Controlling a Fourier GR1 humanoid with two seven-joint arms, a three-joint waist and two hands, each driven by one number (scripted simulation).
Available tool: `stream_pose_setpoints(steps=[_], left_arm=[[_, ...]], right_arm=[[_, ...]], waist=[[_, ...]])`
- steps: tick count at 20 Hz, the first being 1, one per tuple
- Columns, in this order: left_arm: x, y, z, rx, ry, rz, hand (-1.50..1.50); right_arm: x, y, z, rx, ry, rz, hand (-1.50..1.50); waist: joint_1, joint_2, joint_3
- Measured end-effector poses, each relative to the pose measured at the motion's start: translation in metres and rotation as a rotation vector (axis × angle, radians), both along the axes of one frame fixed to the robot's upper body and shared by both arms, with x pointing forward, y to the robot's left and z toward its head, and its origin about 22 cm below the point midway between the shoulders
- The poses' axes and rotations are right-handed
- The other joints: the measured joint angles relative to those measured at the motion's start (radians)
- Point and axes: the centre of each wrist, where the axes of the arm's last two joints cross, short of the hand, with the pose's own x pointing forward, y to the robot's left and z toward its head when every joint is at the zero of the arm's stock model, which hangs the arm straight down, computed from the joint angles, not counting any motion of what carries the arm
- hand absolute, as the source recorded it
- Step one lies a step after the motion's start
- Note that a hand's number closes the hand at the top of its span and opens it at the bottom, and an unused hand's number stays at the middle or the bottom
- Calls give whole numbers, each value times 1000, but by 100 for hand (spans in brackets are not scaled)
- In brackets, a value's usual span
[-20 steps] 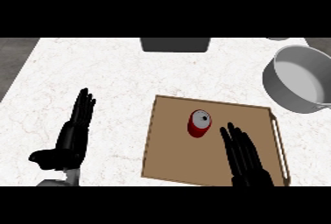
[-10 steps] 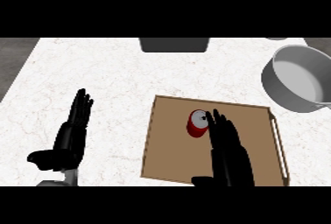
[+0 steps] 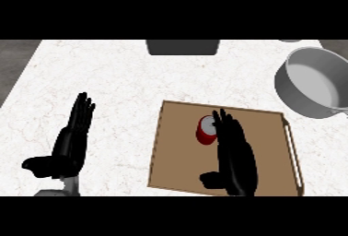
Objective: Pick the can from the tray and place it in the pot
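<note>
Sliding leftward since half a second ago, the right hand [image 3: 234, 159] now lies with straight, released fingers over the tray [image 3: 178, 152], fingertips overlapping the right edge of the can [image 3: 205, 130]; earlier they sat just right of it. One can: red body, pale grey top, on the tray's upper middle, just left of those fingertips. One tray, brown. One grey pot [image 3: 309, 85], well up and right of the hand. Left hand [image 3: 71, 138] rests open on the counter [image 3: 122, 78], unchanged.
</note>
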Motion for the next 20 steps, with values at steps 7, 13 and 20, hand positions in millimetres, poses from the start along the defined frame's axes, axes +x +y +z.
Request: stream_pose_setpoints(steps=[7,13,20], left_arm=[[-5,-9,-4,3,1,-5,0],[-5,-12,-6,1,6,0,0],[-3,-18,-6,-3,5,-1,0]], right_arm=[[16,7,-19,-1,11,-13,-150],[24,-3,-21,-33,-52,10,150],[35,8,-25,-74,-191,7,150]], waist=[[1,0,0],[1,-2,-1],[-1,-6,-3]])
